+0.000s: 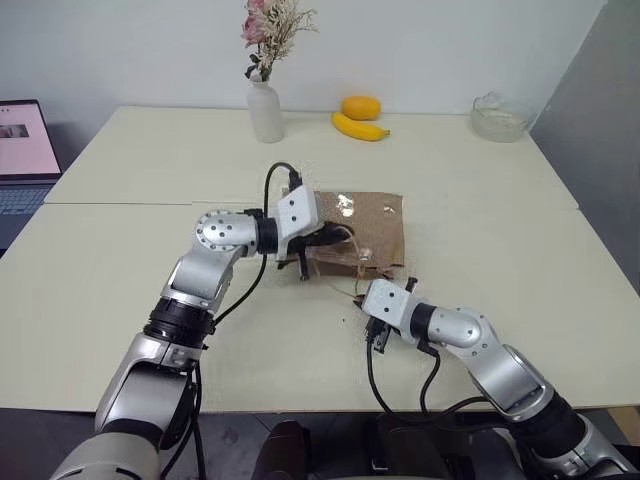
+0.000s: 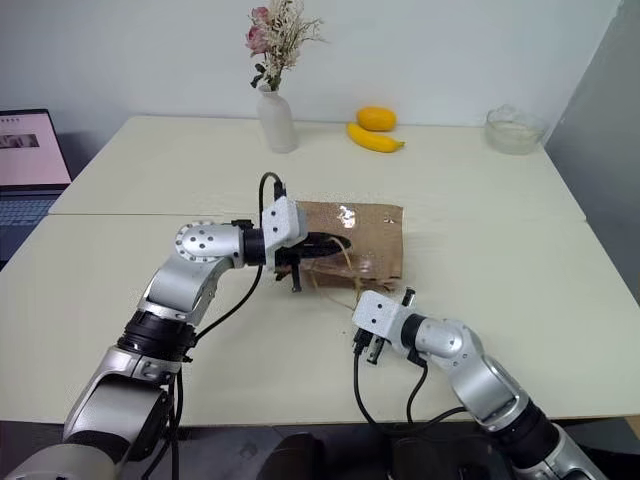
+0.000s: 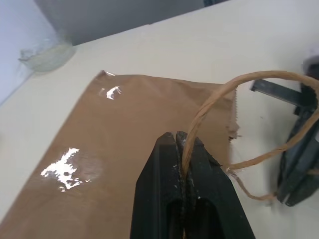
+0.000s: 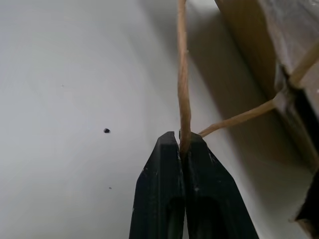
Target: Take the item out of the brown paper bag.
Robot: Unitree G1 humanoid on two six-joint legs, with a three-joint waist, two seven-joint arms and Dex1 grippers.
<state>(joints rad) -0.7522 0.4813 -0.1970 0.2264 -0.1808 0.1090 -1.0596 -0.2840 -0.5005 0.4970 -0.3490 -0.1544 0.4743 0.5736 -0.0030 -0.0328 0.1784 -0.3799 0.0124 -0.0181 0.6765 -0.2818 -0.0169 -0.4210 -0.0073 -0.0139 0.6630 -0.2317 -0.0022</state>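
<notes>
The brown paper bag (image 1: 372, 214) lies flat in the middle of the table, its mouth facing me. Coming in from the left at the mouth, my left gripper (image 3: 182, 140) is shut on one twine handle (image 3: 249, 80), which loops out from between its fingers. My right gripper (image 4: 182, 139) is on the near side of the bag, just in front of its mouth, shut on the other twine handle (image 4: 183, 74). That handle runs taut back to the bag's edge. The item is hidden.
Along the table's far edge stand a white vase of dried flowers (image 1: 265, 110), a banana (image 1: 360, 128), an orange fruit (image 1: 361, 106) and a glass bowl (image 1: 500, 118). An open laptop (image 1: 22, 150) sits at the far left.
</notes>
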